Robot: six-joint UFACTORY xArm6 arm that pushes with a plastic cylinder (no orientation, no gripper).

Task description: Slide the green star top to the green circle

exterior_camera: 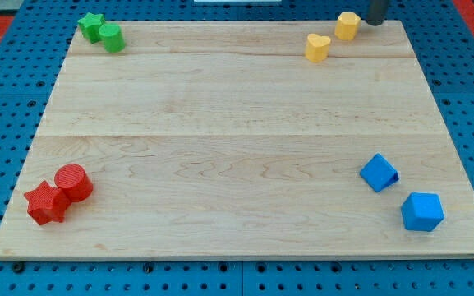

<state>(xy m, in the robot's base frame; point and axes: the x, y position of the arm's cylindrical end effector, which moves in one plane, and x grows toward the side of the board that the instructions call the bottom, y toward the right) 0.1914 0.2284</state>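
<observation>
The green star lies at the board's top left corner. The green circle sits just to its lower right, touching it. My tip is a dark rod end at the view's top right, just right of the yellow hexagon block. It is far from both green blocks.
A yellow heart lies lower left of the yellow hexagon. A red circle and a red star touch at the bottom left. Two blue blocks lie at the bottom right. The wooden board rests on a blue pegboard.
</observation>
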